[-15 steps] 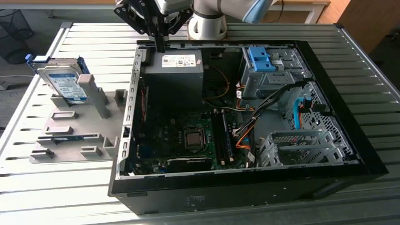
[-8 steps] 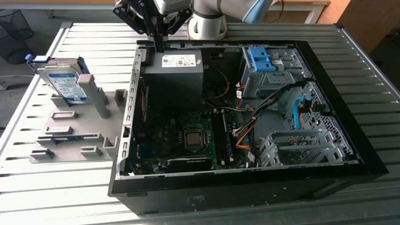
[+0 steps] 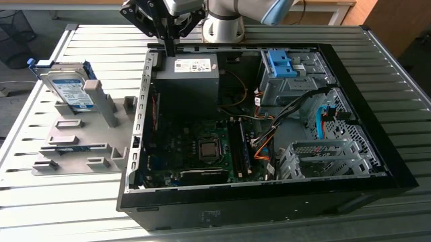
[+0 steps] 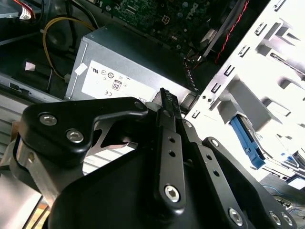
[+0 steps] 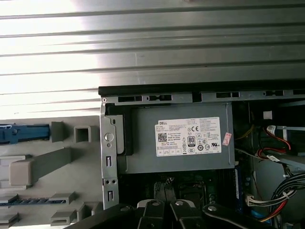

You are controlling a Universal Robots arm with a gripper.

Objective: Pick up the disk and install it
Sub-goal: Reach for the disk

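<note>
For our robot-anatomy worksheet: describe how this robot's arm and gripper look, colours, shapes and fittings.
The gripper is matte black: jointed link plates pinned with round silver screws, narrowing to slim fingers. The arm is a pale silvery-grey tube with a light blue joint cap.

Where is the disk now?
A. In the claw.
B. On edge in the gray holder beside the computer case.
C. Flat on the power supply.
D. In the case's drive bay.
B: the disk stands on edge in the gray holder, outside the computer case, while the claw hangs by the power supply.
</note>
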